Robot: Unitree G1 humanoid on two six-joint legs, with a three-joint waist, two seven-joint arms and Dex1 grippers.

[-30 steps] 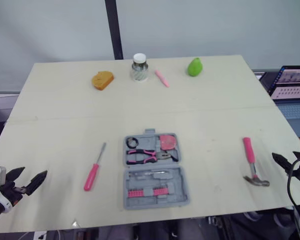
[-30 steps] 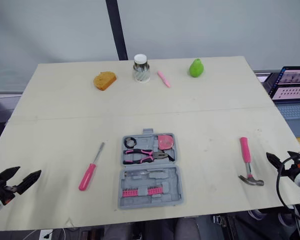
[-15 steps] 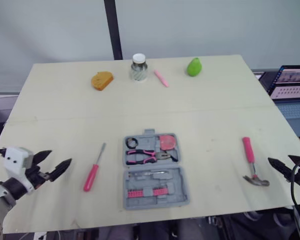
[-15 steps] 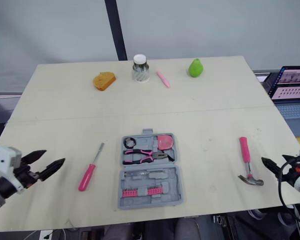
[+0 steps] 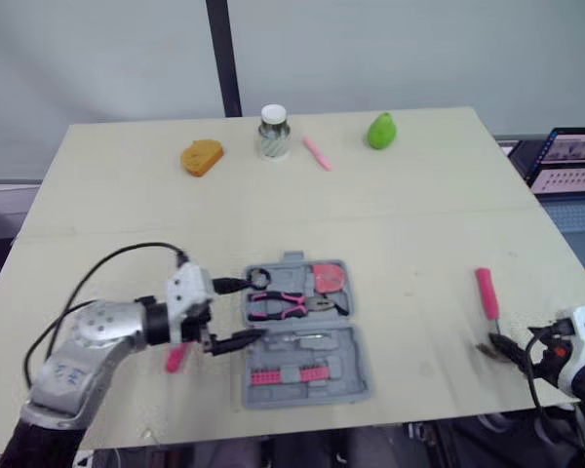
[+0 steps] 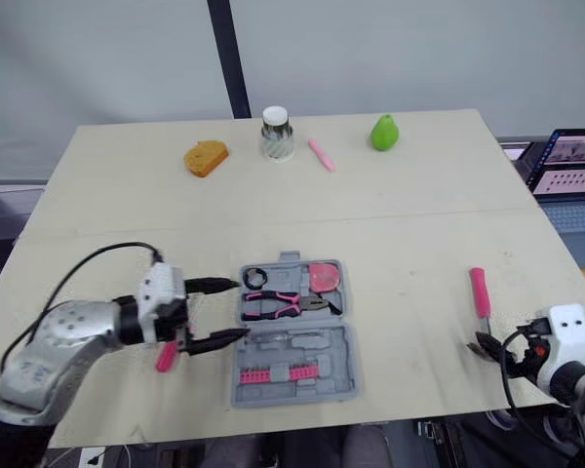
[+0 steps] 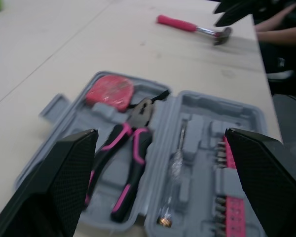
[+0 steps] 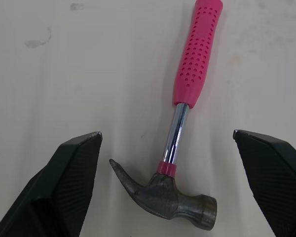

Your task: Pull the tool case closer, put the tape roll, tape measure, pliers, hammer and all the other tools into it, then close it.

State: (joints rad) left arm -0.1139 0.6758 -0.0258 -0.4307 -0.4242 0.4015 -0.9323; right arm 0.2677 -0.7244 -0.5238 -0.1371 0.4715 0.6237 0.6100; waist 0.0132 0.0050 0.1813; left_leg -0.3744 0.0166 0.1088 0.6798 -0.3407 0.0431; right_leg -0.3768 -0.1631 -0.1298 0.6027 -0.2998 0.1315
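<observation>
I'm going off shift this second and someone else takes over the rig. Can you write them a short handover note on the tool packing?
Left gripper: open, poised at the left edge of the tool case, not closed on it.
Right gripper: open, over the head end of the hammer, not gripping.
Already in the open case: pliers, tape measure, tape roll.
Outside: the hammer on the table right of the case; the pink-handled screwdriver left of it, partly under the left arm.
Left to do: pull the case closer, load hammer and screwdriver, close the case.
</observation>
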